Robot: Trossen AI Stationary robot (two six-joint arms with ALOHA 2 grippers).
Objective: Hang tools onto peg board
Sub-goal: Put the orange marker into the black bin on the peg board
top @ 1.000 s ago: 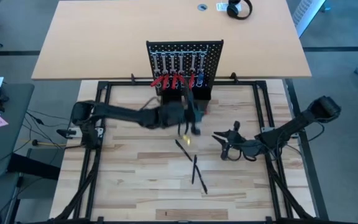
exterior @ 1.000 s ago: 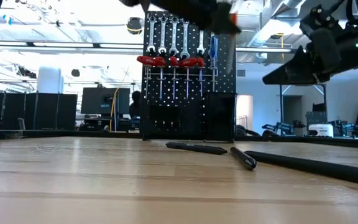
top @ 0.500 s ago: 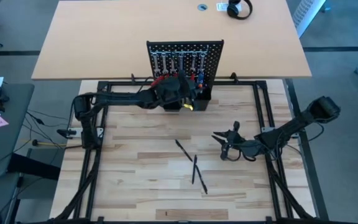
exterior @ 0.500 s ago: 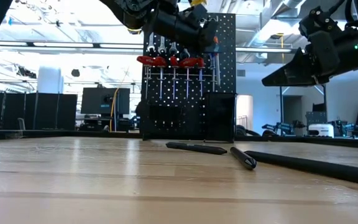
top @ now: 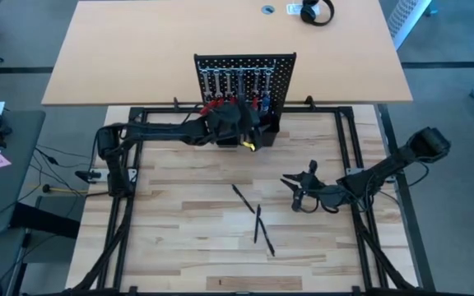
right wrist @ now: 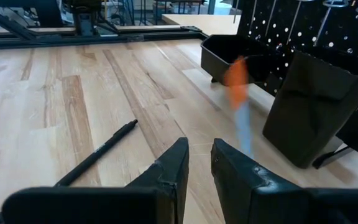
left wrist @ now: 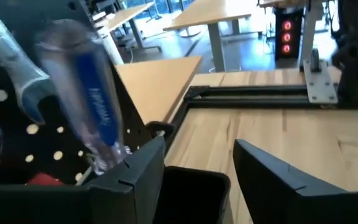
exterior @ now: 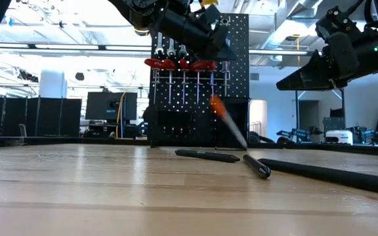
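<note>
The black peg board [top: 245, 70] stands upright at the table's far middle, with silver wrenches, red-handled tools [exterior: 176, 64] and a blue-handled screwdriver [left wrist: 98, 112] hanging on it. My left gripper [left wrist: 197, 149] is open right in front of the board, above its black box holders [right wrist: 309, 106]. Below it an orange-handled screwdriver [exterior: 218, 107] shows blurred and tilted in the air, held by nothing. Three thin black stick tools [top: 243, 197] [top: 257, 224] lie flat on the table's middle. My right gripper [top: 299, 193] hovers shut at the right, empty.
A black metal frame [top: 138, 123] rims the wooden work table. Behind the board stretches a tan desk [top: 138, 49] with headphones [top: 315, 12]. Bare wood lies to the left and near side of the stick tools.
My left gripper has gone from the table's middle toward the far edge, up to the peg board, carrying the orange-handled screwdriver. The screwdriver has since left the gripper and now drops, tilted and blurred, in front of the box holders.
</note>
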